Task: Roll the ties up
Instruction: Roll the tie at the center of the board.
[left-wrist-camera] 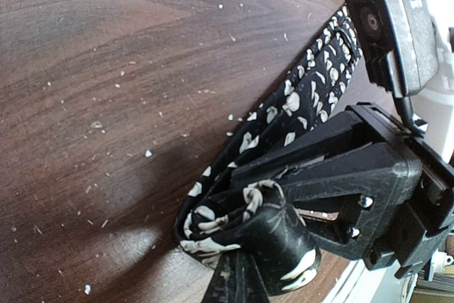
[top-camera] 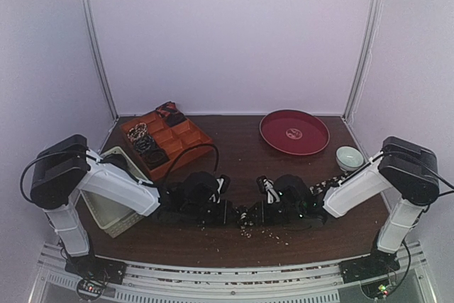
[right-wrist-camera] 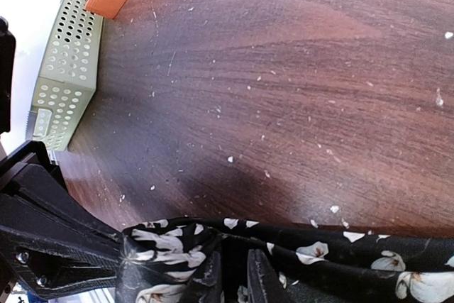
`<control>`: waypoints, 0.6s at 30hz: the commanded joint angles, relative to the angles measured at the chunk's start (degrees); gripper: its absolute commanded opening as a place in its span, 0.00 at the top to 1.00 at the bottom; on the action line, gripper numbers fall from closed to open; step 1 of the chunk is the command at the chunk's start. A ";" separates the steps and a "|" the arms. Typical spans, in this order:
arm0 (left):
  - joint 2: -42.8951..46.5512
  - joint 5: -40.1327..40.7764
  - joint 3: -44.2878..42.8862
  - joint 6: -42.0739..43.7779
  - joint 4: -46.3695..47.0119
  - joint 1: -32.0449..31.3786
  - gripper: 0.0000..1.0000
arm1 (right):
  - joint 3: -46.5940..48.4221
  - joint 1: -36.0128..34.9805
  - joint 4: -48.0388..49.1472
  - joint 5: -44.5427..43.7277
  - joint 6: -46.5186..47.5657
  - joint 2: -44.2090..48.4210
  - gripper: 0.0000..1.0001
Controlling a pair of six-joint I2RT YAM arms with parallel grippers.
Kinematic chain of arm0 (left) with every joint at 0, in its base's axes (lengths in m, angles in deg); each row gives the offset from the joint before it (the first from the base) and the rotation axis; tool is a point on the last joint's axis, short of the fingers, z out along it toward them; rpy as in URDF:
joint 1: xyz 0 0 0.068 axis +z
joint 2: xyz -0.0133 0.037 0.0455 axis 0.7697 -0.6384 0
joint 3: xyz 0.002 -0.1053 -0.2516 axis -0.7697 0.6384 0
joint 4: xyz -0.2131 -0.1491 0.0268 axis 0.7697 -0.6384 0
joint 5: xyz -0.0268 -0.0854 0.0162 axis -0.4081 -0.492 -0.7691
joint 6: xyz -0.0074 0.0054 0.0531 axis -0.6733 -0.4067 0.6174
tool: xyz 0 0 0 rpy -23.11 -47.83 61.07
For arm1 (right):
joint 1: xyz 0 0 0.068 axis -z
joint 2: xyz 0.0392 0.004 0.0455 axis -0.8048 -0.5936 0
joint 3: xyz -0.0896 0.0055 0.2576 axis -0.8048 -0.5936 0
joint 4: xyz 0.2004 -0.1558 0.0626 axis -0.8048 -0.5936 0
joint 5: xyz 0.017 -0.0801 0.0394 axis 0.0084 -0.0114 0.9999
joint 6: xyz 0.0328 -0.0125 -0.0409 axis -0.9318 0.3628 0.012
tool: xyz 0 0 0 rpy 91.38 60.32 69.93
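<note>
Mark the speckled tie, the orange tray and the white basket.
speckled tie (left-wrist-camera: 298,104): left wrist view, its stretched strip.
orange tray (top-camera: 186,135): top external view, an empty compartment.
white basket (right-wrist-camera: 64,69): right wrist view, its perforated wall.

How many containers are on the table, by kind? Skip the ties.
orange compartmented plastic tray: 1
white perforated plastic basket: 1
round red tray: 1
small pale bowl: 1
Total: 4
</note>
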 commanded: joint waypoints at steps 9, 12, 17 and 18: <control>0.41 0.91 -2.75 3.38 -2.40 -0.29 0.95 | -0.52 1.48 -4.36 -2.37 1.81 2.18 0.85; 0.73 1.01 -3.16 3.54 -2.85 -0.24 0.95 | -0.05 1.56 -3.31 -0.55 1.41 1.80 0.90; 2.04 1.09 -2.53 3.14 -3.24 -0.29 0.96 | 1.11 0.11 -1.98 2.45 -0.61 0.22 0.90; 2.34 1.00 -2.23 3.16 -3.52 -0.27 0.97 | 1.72 -0.62 -2.19 2.52 -0.92 -0.23 0.91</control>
